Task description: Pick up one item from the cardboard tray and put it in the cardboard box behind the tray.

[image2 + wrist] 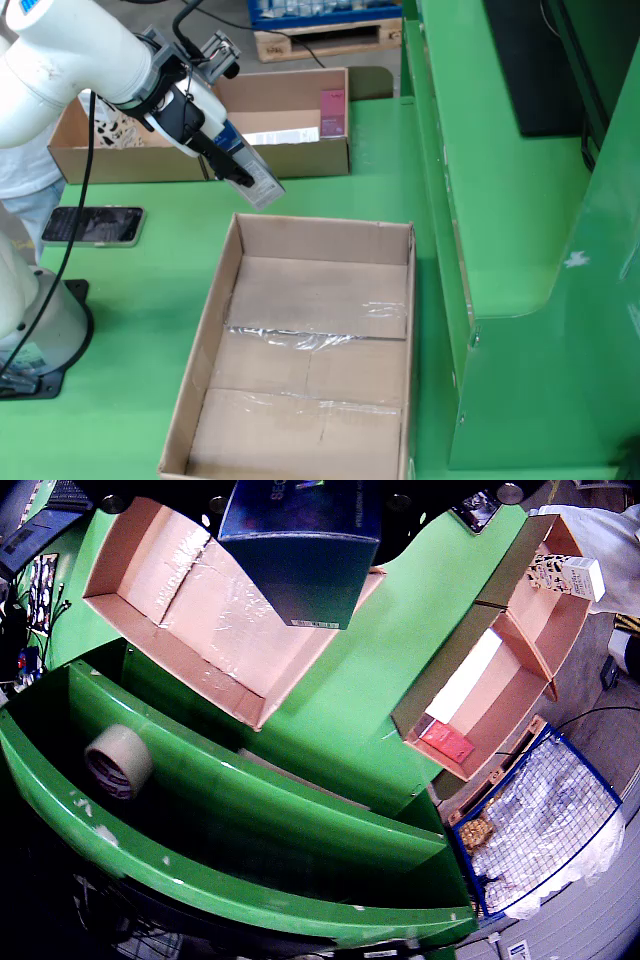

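You've got the dark blue box (pixel 248 172) clamped in the fingers (pixel 222 152), lifted clear, hanging just above the far rim of the big cardboard box (pixel 300 300). The cardboard tray (pixel 150 160) sits behind the fingers in the fixed view, with a red packet (pixel 333 110) left inside. Step in hand looks like carry-over. Next: move forward over the box's open middle, lower, release. The green tabletop (pixel 150 290) lies beneath.

White glossy arm (pixel 70 65) with rounded tubular links, black cable (pixel 85 180) hanging beside it, grey-and-black gripper (pixel 228 160) (blue mark near top), round white base (pixel 40 330).
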### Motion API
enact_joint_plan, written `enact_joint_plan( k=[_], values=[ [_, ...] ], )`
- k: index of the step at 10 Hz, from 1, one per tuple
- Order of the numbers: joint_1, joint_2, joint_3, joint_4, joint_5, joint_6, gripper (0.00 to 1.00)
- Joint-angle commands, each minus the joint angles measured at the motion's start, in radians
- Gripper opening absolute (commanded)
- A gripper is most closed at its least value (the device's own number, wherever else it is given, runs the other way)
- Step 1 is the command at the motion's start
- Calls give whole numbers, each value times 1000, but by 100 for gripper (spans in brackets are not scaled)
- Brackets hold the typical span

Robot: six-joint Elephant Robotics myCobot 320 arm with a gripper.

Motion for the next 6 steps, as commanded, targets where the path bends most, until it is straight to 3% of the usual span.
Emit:
enact_joint_plan(
  k=[1, 5, 6],
  values=[
    [125, 91, -55, 25, 28, -31, 0],
    [196, 114, -88, 32, 27, -41, 0],
    [279, 152, -130, 28, 46, -85, 0]
  ],
)
